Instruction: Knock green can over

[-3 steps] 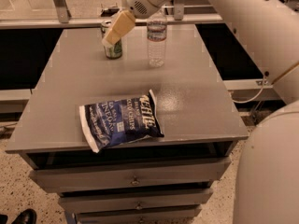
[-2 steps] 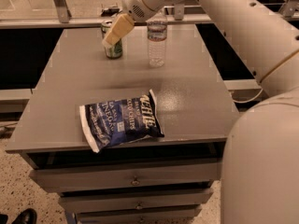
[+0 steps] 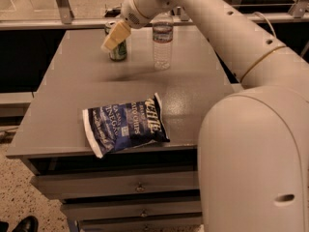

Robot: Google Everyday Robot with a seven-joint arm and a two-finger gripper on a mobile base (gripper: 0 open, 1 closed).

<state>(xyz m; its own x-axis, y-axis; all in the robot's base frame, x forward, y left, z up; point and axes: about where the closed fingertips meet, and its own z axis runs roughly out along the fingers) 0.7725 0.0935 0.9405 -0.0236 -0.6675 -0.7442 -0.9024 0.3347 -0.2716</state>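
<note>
Hand: the hand [image 3: 111,38] hangs over the far left part of the desk [image 3: 72,95], at the end of the arm that reaches in from the right. Its pale tip lies across the upper part of the green can [image 3: 119,52], on the side facing the camera.
Hand state: I cannot tell from this view if it is released or clenched. It carries nothing that I can see.
Green can: it stands upright near the back edge of the desk, left of the water bottle [image 3: 162,45] and apart from it.
What changed: compared with one second ago, the hand is a little lower and more to the left, so it covers more of the can. The can is in the same place and is upright as before.
Meaning for the task: I judge that the hand is at the can or touching it, but the push has no effect yet. The can is not yet knocked over.
Next move: I think a firm sideways sweep to the left is needed, away from the bottle.
Risk: a sweep the other way can hit the bottle.
Other things: the blue chip bag [image 3: 126,124] lies flat at the front edge, well apart from the can.
</note>
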